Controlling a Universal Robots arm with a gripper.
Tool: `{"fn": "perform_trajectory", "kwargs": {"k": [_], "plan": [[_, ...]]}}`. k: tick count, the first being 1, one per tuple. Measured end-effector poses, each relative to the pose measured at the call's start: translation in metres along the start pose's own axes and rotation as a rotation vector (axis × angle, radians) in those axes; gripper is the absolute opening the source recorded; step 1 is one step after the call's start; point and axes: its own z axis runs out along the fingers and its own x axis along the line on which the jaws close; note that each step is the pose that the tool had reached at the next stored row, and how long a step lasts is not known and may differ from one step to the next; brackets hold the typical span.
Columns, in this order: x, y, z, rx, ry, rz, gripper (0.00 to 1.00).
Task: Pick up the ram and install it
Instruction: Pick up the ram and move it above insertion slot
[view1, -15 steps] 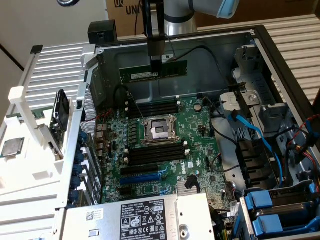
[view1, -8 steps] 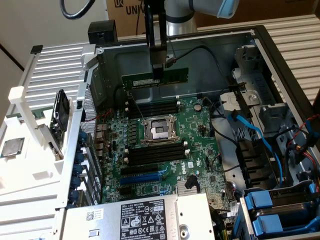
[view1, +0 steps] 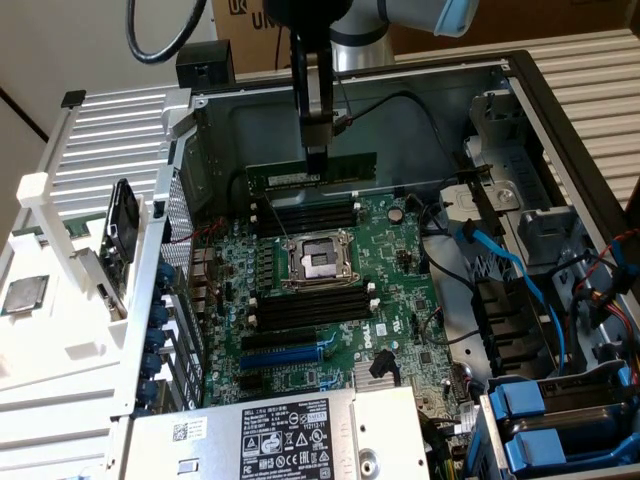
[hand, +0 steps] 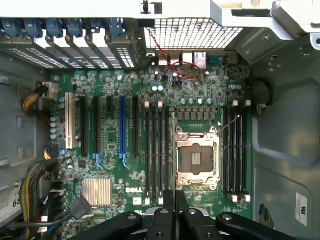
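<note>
The ram (view1: 345, 167) is a long dark-green stick held level high above the motherboard (view1: 400, 270), between the near bank of black slots (view1: 305, 213) and the socket. My gripper (view1: 316, 165) comes down from above and is shut on the ram near its middle. A second bank of slots (view1: 310, 305) lies on the far side of the open processor socket (view1: 320, 260). In the wrist view my gripper (hand: 175, 202) has its fingers (hand: 169, 207) pressed close together, and the stick between them cannot be made out. It hangs beside the socket (hand: 197, 157), between the two slot banks (hand: 157, 150) (hand: 235, 150).
The open computer case has tall metal walls (view1: 215, 140) around the board. Blue and black cables (view1: 510, 265) and drive bays (view1: 560, 420) crowd the exterior view's right. The power supply (view1: 290, 435) sits at the front. A silver processor chip (view1: 25, 295) rests on the white frame outside.
</note>
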Motion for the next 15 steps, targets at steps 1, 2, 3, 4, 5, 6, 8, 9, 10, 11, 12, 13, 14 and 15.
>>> {"fn": "perform_trajectory", "kwargs": {"k": [1,2,3,4,5,6,8,9,10,11,12,13,14,15], "plan": [[0.000,0.0000,0.0019,0.0001,0.0004,0.001,0.13],[0.000,0.0000,0.0036,0.0002,0.0011,0.002,0.13],[0.000,0.0000,0.0050,0.0002,0.0024,0.003,0.13],[0.000,0.0000,0.0065,0.0002,0.0042,0.004,0.13],[0.000,0.0000,0.0092,0.0004,0.0080,0.005,0.13],[0.000,0.0000,0.0105,0.0005,0.0103,0.006,0.13],[0.001,0.0000,0.0138,0.0004,0.0117,0.006,0.13],[0.002,-0.0001,0.0148,0.0005,0.0116,0.006,0.13],[0.003,-0.0001,0.0153,0.0006,0.0120,0.006,0.13],[0.004,-0.0001,0.0155,0.0004,0.0123,0.006,0.13],[0.005,-0.0001,0.0159,0.0006,0.0120,0.006,0.13],[0.005,-0.0001,0.0163,0.0006,0.0120,0.006,0.13],[0.005,-0.0001,0.0169,0.0006,0.0120,0.006,0.13],[0.005,-0.0001,0.0175,0.0006,0.0120,0.006,0.13]]}}
